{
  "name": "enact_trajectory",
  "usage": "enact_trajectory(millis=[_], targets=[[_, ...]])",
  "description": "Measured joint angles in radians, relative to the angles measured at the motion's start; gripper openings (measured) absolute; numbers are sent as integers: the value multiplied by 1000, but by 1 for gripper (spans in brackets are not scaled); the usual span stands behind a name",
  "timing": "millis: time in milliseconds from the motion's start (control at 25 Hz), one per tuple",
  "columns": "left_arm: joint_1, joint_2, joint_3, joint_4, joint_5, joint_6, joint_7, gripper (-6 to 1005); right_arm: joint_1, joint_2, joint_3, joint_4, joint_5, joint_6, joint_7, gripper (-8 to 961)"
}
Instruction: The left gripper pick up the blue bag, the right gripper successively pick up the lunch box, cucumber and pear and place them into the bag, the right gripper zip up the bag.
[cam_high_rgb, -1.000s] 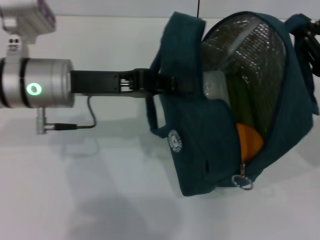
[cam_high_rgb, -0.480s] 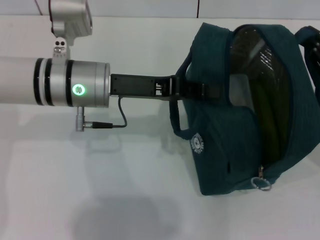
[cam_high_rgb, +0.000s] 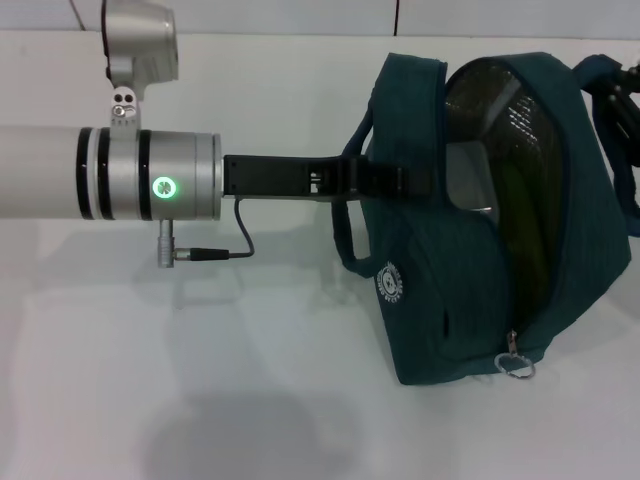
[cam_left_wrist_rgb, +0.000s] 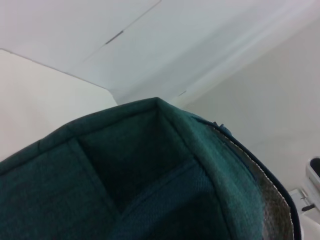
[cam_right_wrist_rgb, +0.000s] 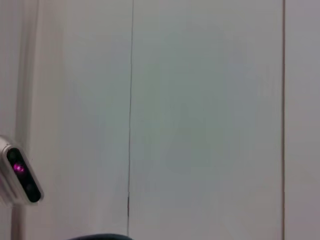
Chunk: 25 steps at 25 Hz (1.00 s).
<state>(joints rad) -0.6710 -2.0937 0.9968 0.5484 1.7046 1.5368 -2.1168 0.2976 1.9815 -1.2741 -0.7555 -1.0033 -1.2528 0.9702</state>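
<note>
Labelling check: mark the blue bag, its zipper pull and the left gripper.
blue bag (cam_high_rgb: 440, 300): head view, front fabric panel below the handle.
zipper pull (cam_high_rgb: 516, 366): head view, silver ring at the bag's lower corner.
left gripper (cam_high_rgb: 385, 180): head view, black fingers at the bag's handle.

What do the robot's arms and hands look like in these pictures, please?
The left arm is a silver-white cylinder with black rings and a round green light. A thin black cable runs from a small silver plug beneath it. Its left hand is a flat black body with small white markings. Of the right hand, only a black part shows at the edge of the head view.
</note>
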Motion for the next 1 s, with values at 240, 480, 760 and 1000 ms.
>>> enact_trajectory(millis=[240, 480, 760, 1000], targets=[[14, 0, -3, -8, 0, -1, 16, 37, 25, -3, 0, 31, 0, -5, 30, 97], [29, 1, -8, -8, 0, -1, 25, 39, 9, -5, -1, 32, 0, -12, 34, 114], [40, 2, -9, -8, 0, -1, 26, 38, -20, -6, -1, 33, -18, -31, 38, 306], [47, 2, -11, -8, 0, -1, 26, 37, -68, -5, 18, 33, -36, -55, 35, 546]])
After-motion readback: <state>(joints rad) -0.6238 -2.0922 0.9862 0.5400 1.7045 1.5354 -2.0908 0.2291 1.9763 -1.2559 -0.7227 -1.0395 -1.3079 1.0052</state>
